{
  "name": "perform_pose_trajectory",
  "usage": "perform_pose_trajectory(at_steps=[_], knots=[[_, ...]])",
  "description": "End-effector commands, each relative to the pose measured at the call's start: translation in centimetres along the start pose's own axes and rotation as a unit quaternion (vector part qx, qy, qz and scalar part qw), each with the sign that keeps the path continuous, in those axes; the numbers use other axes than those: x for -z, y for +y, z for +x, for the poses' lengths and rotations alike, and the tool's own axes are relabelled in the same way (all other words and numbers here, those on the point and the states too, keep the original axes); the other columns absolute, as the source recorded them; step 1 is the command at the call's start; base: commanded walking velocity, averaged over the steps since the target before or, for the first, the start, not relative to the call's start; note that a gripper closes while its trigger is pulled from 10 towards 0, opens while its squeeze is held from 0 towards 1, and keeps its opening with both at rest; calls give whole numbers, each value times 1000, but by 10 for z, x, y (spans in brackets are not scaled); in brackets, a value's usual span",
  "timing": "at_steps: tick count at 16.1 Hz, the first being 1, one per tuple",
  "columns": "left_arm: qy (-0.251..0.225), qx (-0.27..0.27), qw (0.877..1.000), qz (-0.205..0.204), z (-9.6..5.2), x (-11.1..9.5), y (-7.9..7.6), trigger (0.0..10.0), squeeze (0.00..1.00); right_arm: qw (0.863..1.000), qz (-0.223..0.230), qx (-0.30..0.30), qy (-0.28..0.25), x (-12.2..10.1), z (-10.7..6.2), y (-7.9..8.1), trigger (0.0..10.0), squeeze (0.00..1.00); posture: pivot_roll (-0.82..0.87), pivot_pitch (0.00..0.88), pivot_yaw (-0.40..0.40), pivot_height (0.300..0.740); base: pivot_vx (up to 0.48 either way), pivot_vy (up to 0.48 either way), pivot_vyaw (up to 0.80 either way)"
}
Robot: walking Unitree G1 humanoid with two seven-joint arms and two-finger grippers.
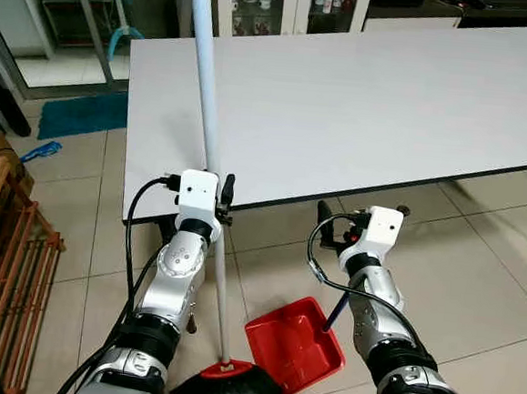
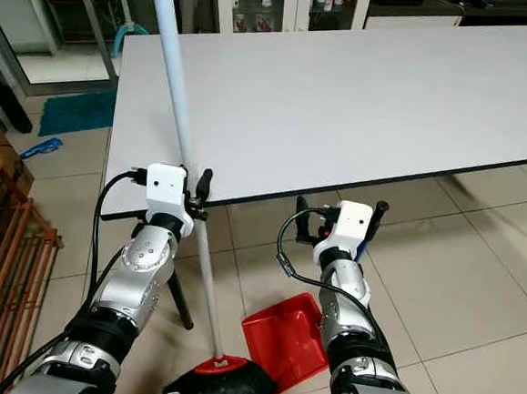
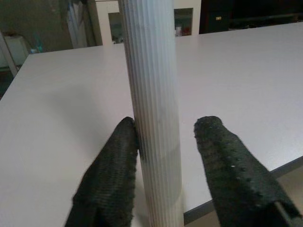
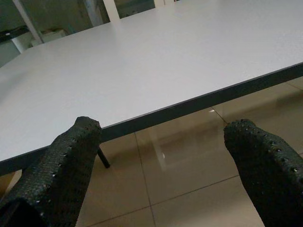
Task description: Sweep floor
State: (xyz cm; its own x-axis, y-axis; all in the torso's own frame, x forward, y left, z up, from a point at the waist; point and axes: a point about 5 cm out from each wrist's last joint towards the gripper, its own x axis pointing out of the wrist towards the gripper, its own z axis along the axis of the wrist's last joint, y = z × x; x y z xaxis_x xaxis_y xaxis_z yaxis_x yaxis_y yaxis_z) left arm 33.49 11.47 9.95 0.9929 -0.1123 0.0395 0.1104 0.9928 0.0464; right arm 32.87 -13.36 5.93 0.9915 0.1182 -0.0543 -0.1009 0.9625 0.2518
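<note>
A white ribbed broom pole [image 1: 208,92] rises tilted in front of the grey table [image 1: 372,96]. Its red and black broom head [image 1: 230,384] rests on the tiled floor. My left gripper [image 3: 165,127] is around the pole at the table's edge: one finger [image 3: 118,156] touches it and the other stands a little off, so it is open. A red dustpan [image 1: 293,345] lies on the floor beside the broom head, and its blue handle [image 1: 335,314] rises next to my right forearm. My right gripper [image 4: 161,130] is wide open in front of the table edge with nothing between its fingers.
The table spans most of the view, with a dark leg [image 2: 180,305] near my left arm. A wooden rack [image 1: 4,250] stands at the left. A blue mat [image 1: 83,114] lies beyond the table's corner, and cabinets [image 1: 261,1] line the back wall.
</note>
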Motion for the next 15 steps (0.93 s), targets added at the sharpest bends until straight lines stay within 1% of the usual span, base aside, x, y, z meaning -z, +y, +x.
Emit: perform_pose_trajectory(at_steps=[1, 15], knots=[[11, 6, 1000, 5, -2, 4, -1, 0, 0, 1000, 3, 7, 4, 1, -1, -2, 10000, 0, -4, 38, 11, 740, 0, 0, 0], [15, 9, 1000, 8, -3, 6, -1, 0, 0, 1000, 4, 5, 9, 3, -1, -1, 10000, 0, -3, 37, 11, 740, 0, 0, 0]])
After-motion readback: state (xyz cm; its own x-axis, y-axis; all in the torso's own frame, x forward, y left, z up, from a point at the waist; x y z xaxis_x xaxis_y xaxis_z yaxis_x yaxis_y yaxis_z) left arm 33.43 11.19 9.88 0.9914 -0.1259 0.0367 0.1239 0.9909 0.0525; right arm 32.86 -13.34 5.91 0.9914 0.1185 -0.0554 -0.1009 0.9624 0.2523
